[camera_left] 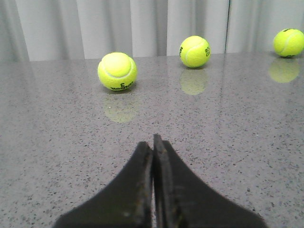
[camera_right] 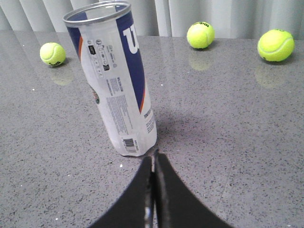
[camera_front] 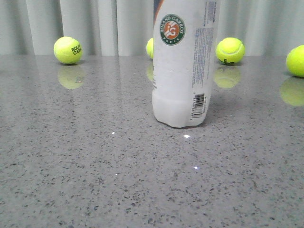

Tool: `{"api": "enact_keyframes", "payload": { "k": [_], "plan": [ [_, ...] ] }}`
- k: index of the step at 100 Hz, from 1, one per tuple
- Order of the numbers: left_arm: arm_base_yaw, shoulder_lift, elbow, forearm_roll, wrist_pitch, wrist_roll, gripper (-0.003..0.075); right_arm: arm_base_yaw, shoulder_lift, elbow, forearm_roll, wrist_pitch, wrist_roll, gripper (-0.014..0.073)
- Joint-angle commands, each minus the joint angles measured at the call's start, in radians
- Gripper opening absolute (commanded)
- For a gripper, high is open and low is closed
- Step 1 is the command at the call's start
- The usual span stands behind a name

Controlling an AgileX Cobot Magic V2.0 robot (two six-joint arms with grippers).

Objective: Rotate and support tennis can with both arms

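The tennis can (camera_front: 183, 66) stands upright on its base on the grey speckled surface (camera_front: 95, 171), open metal-rimmed end up, its round emblem facing the front camera and four tennis balls (camera_front: 68, 50) spread behind it near the pale curtain (camera_front: 95, 23). The right gripper (camera_right: 153, 164) is raised well above the surface, its jaws pressed together and holding nothing. The left gripper (camera_left: 153, 147) likewise has its jaws closed and empty, facing three of the balls with the can out of its view.
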Motion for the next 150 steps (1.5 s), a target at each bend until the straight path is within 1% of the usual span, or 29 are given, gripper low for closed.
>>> {"api": "enact_keyframes", "payload": {
  "k": [1, 63, 77, 87, 102, 116, 121, 128, 150],
  "plan": [
    [0.001, -0.036, 0.044, -0.012, -0.077, 0.000, -0.0018, -0.004, 0.010, -0.027, 0.011, -0.072, -0.009, -0.0069],
    [0.001, -0.036, 0.044, -0.012, -0.077, 0.000, -0.0018, -0.009, 0.010, -0.017, 0.011, -0.086, -0.009, -0.0069],
    [0.001, -0.036, 0.044, -0.012, -0.077, 0.000, -0.0018, -0.053, 0.010, 0.034, 0.011, -0.191, -0.009, -0.0069],
    [0.001, -0.036, 0.044, -0.012, -0.077, 0.000, -0.0018, -0.104, 0.010, 0.100, 0.007, -0.323, -0.009, -0.0069],
    [0.001, -0.036, 0.044, -0.012, -0.077, 0.000, -0.0018, -0.184, -0.003, 0.206, -0.121, -0.489, 0.007, -0.0069],
    [0.001, -0.036, 0.044, -0.012, -0.077, 0.000, -0.0018, -0.263, -0.054, 0.297, -0.300, -0.571, 0.099, -0.0069],
    [0.001, -0.036, 0.044, -0.012, -0.077, 0.000, -0.0018, -0.286, -0.071, 0.326, -0.339, -0.588, 0.137, -0.0069],
    [0.001, -0.036, 0.044, -0.012, -0.077, 0.000, -0.0018, -0.310, -0.100, 0.362, -0.353, -0.597, 0.165, -0.0069],
    [0.001, -0.036, 0.044, -0.012, -0.077, 0.000, -0.0018, -0.362, -0.226, 0.485, -0.365, -0.615, 0.165, -0.0069]
  ]
}}
